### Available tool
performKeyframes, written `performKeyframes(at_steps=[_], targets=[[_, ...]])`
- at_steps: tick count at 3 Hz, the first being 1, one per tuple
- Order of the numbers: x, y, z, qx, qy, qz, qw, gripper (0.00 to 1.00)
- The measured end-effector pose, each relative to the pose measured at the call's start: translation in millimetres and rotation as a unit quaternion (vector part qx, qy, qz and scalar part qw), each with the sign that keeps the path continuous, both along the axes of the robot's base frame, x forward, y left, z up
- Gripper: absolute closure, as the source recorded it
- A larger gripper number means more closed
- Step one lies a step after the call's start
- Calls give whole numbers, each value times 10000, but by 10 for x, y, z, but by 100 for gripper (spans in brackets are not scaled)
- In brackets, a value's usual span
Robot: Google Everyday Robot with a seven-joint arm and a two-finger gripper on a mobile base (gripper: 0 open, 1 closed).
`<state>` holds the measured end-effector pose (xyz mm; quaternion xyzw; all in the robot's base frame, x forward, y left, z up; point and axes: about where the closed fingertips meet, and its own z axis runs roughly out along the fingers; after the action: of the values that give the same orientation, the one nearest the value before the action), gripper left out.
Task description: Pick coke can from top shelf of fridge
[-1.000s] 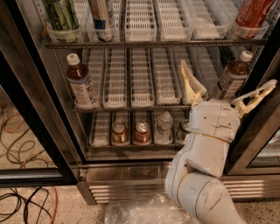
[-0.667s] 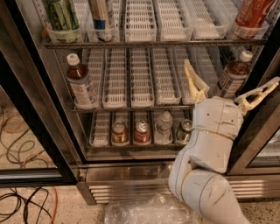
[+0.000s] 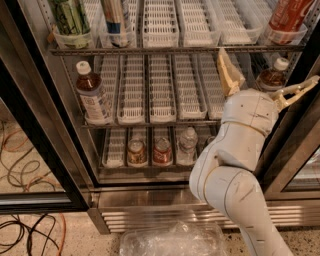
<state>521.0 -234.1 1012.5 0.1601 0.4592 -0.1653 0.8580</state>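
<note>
Your arm [image 3: 235, 170] has climbed the fridge [image 3: 145, 216] front since the earlier frame, toward the top shelf [image 3: 175, 50]. The gripper [image 3: 268, 66] sits just below that shelf, its 2 fingers spread wide and empty. The coke can [image 3: 287, 15] stands in the far-right tray [image 3: 280, 37]; rise, shift right, and straddle it squarely.

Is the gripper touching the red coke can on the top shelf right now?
Apart. The camera view shows the open gripper below the top shelf front edge; the coke can stands above that edge, at the right.
</note>
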Motion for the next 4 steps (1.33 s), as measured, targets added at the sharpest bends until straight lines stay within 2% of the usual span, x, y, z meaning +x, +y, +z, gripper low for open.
performKeyframes(at_steps=[1,3,4], targets=[[0,0,0,0,0,0,10000,0],[0,-1,0,0,0,0,10000,38],[14,-11,13,-10,-14,-10,10000,30]])
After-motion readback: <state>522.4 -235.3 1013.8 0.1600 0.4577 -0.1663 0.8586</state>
